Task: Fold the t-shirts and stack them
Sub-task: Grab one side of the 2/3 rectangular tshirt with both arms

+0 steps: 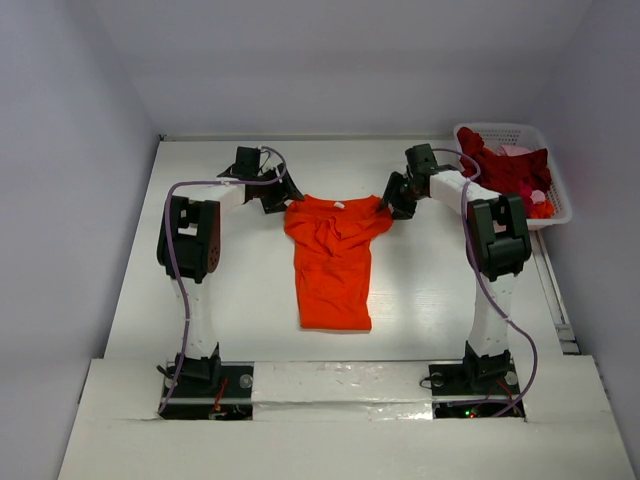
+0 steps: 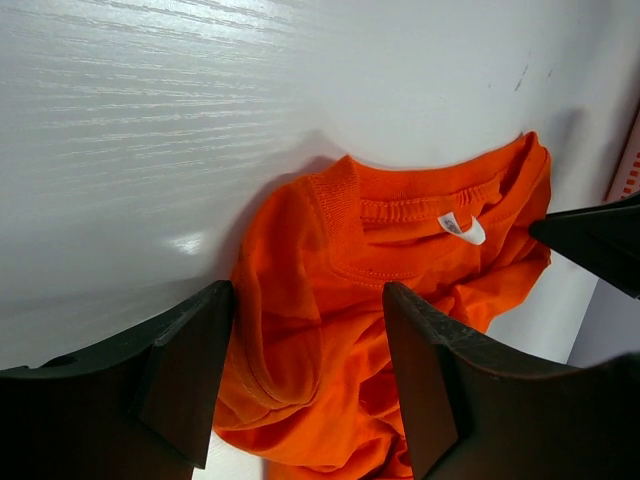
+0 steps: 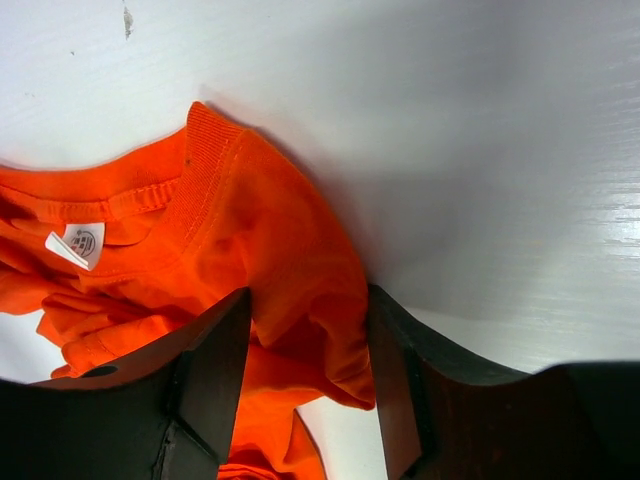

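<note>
Left gripper (image 2: 308,335), right gripper (image 3: 308,325): half-open astride orange t-shirt's (image 1: 333,270) far shoulders, nothing clamped yet.
Soft, light, limp; pinch both shoulders, lift evenly.

T-shirt (image 1: 333,265) central, basket (image 1: 505,127) at far right

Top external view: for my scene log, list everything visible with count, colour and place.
bright orange cloth t-shirt: one, orange, flat mid-table, collar far.
small white neck label: one, white, inside its collar.
white plastic lattice basket: one, white, far right corner.
dark red cloth: count unclear, dark red, heaped in basket.
pale pink cloth: count unclear, pink, among the red.
white table: one, white, under everything.
left gripper: one, black, jaws apart astride a shirt shoulder.
right gripper: one, black, jaws apart astride the other shoulder.
</note>
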Available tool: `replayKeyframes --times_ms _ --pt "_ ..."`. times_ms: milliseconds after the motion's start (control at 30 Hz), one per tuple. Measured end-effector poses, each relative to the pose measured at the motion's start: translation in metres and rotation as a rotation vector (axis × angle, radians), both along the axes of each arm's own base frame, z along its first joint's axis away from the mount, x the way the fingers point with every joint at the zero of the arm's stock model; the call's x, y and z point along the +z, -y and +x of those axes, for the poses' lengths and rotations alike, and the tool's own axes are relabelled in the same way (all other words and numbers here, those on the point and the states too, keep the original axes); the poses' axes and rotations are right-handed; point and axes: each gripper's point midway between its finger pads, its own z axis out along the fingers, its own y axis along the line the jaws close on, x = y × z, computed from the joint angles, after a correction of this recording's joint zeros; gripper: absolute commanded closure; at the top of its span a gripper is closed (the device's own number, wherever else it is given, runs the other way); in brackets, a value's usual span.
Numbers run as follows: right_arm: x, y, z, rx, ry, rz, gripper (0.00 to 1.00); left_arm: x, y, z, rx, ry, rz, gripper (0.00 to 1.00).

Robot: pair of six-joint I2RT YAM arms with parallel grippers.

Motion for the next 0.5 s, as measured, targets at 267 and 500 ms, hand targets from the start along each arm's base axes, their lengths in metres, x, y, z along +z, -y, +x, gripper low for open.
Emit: replayKeyframes --times_ms 267,500 --pt "-0.0006 -0.0005 -0.0005 0.002 -0.003 0.003 0.46 -0.0001 0.0012 -0.0023 -0.007 -0.009 -0.007 0.45" --pt "-0.0006 -0.0009 0.0015 0.004 -0.002 0.002 0.46 -0.0014 0.0017 -0.0029 -0.01 -0.013 -0.009 0.52"
